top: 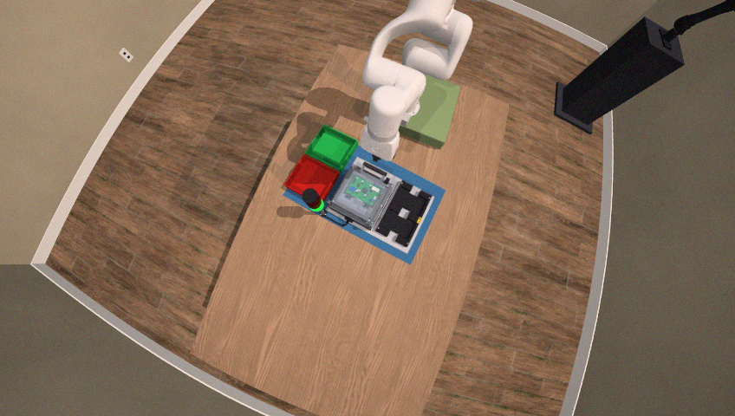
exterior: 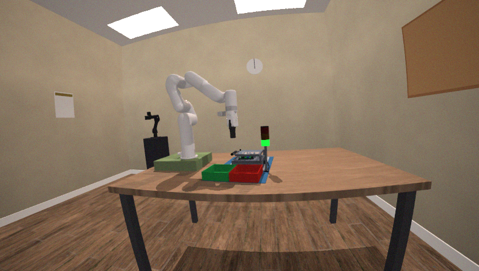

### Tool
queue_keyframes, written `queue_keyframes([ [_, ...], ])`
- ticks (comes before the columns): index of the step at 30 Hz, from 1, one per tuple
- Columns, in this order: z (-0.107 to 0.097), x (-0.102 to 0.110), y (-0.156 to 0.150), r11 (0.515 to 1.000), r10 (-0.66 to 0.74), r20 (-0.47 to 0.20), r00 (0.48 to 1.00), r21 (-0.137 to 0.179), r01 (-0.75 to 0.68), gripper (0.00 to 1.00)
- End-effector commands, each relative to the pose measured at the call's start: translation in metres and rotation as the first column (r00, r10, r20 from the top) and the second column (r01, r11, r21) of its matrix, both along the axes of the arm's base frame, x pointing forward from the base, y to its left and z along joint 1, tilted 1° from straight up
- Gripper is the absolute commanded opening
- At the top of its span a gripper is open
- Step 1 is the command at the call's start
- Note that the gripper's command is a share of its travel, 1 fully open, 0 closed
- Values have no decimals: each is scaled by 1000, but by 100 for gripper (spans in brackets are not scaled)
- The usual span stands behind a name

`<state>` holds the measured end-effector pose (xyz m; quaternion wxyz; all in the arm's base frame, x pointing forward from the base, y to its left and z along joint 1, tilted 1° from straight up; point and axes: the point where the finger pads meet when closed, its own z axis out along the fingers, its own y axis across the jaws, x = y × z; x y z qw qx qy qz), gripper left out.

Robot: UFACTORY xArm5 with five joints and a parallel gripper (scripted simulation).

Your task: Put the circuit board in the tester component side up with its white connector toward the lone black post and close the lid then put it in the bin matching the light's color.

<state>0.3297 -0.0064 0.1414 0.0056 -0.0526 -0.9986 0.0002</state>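
Hand (exterior: 232, 133) clenched on nothing, hanging well above the tester (top: 360, 194) near its arm-side edge. Below and ahead of the hand: circuit board (top: 362, 188) lying flat inside the tester, seen through the shut transparent lid (top: 341, 200). Beyond the tester from the hand: signal light (exterior: 265, 142) lit green. To one side of the hand: green bin (top: 332, 146) touching red bin (top: 310, 178), both low on the surface (top: 319, 308). To the other side, past the tester: black tray (top: 403, 211), no board in it.

Judged stage: test finished, lid release next.

Possible trouble from here:
- Latch tab too small to locate in either view; a press landing on the lid frame instead would leave the hook engaged.
- Descent off target could strike the lid or hinge side and shift the tester on its blue mat (top: 431, 196).
- Loose bins; a nudge from the hand or the board's edge could slide the green bin away or against the red 1.
- Release too early could leave the board resting on the rim or dropped in the red bin.
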Motion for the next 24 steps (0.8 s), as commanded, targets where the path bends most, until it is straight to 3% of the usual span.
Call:
queue_keyframes([
  [1,1,1,0,1000,0,3,1000,0,0,0],
  [14,1,1,3,1000,0,4,1000,0,0,0],
  [24,2,5,38,1000,0,5,1000,-1,0,0],
])
